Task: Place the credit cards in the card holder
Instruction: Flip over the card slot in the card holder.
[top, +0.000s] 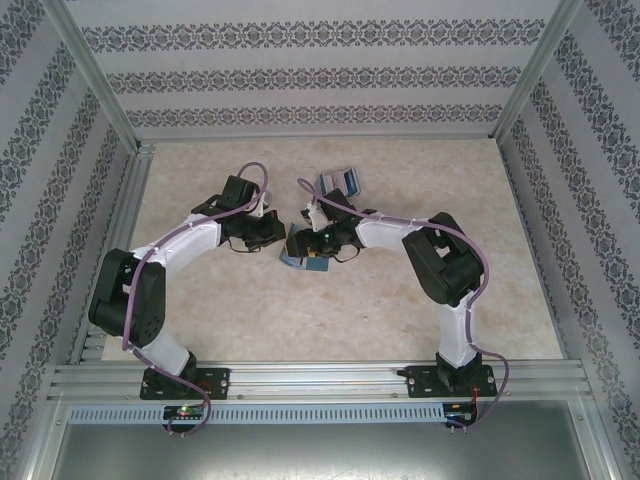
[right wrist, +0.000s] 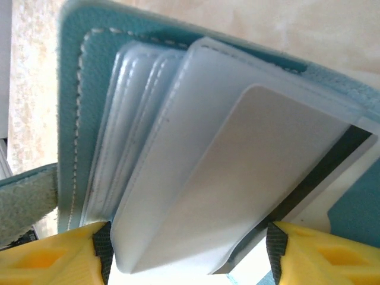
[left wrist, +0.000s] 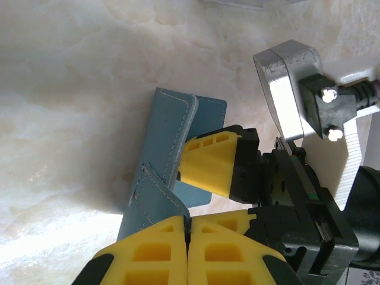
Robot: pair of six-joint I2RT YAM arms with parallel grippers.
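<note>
The teal card holder (top: 298,264) is held open above the table between both grippers. My left gripper (left wrist: 189,228) is shut on a teal flap of the card holder (left wrist: 172,119). In the right wrist view the card holder (right wrist: 74,89) shows its clear slots, and a grey credit card (right wrist: 255,178) with a black stripe sits partly inside the front slot. My right gripper (right wrist: 187,249) spans that card's width, but is not closed on it. One yellow finger of the right gripper (left wrist: 208,163) rests on the holder. More credit cards (top: 338,181) lie fanned behind the grippers.
Both arms (top: 440,255) bend inward over the pale marbled table (top: 300,320). Metal frame rails (top: 320,378) run along the near edge, and patterned walls close in the sides and back.
</note>
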